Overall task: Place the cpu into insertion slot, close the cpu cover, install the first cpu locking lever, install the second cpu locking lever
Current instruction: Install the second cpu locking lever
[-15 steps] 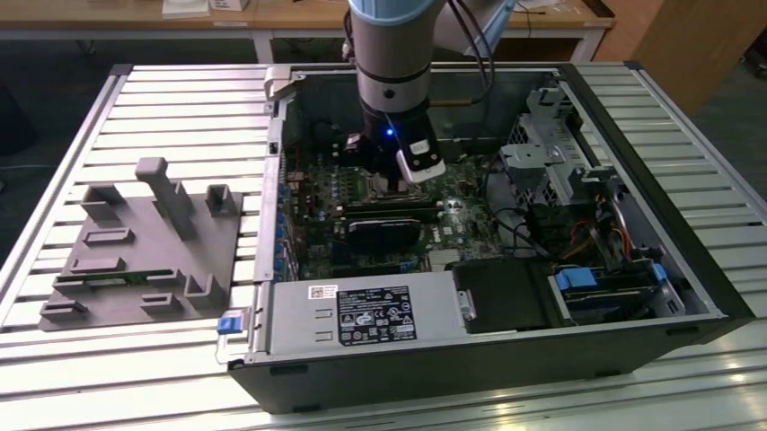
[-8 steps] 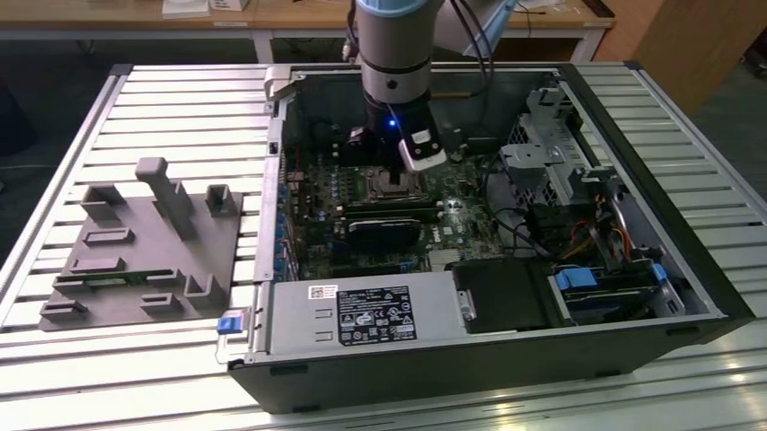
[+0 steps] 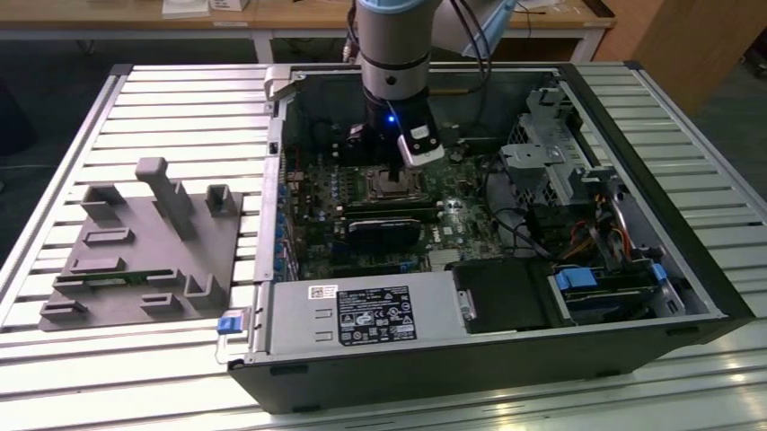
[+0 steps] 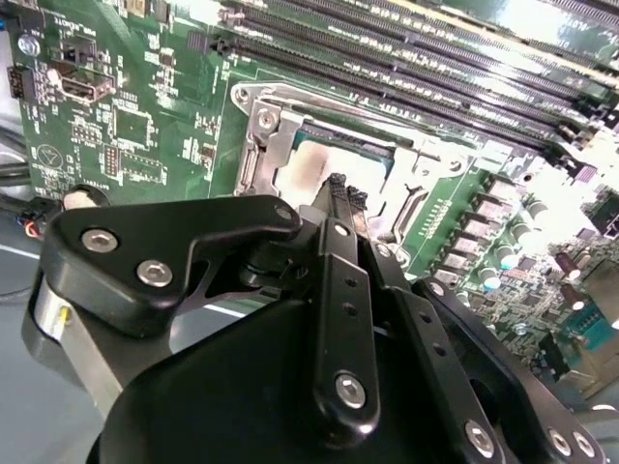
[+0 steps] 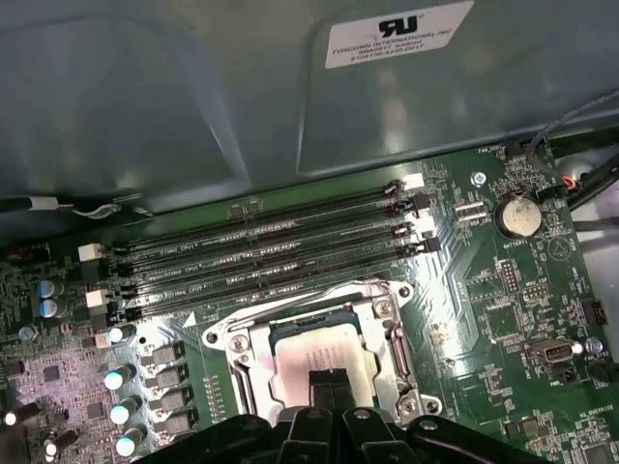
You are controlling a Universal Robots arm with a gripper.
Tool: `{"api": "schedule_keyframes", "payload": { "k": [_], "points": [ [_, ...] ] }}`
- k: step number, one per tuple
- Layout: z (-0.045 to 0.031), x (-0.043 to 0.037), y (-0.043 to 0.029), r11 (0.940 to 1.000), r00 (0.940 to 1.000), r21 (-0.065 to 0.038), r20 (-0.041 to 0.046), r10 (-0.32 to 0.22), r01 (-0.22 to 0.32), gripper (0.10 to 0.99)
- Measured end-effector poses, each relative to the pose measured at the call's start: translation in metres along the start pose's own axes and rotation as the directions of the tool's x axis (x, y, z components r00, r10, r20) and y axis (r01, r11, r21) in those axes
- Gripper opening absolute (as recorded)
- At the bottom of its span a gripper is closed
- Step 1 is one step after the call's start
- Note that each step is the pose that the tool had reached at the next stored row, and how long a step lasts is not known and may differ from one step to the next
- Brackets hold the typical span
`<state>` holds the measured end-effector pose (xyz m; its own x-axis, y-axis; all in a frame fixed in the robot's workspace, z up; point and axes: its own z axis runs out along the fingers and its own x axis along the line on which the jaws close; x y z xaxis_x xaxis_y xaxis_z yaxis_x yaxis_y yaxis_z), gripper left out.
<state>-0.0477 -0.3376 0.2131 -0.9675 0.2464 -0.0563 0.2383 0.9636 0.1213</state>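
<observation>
Gripper [image 4: 340, 186] sits low over the insertion slot [image 5: 324, 353] inside the open PC case [image 3: 671, 260], fingers drawn together into a narrow tip, nothing held. Tip is right above the cpu [image 5: 314, 356], contact unclear. The cpu lies seated in the slot, cpu cover [image 5: 242, 353] down around it. Memory slots [image 5: 271, 256] just beside the socket.
</observation>
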Motion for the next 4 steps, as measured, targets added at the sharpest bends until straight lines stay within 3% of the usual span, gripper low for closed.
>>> {"api": "schedule_keyframes", "payload": {
  "k": [4],
  "points": [
    [0.0, 0.0001, 0.0002, 1.0, 1.0, 0.0, 0.0, 0.0, 0.0, 0.106]
  ]
}}
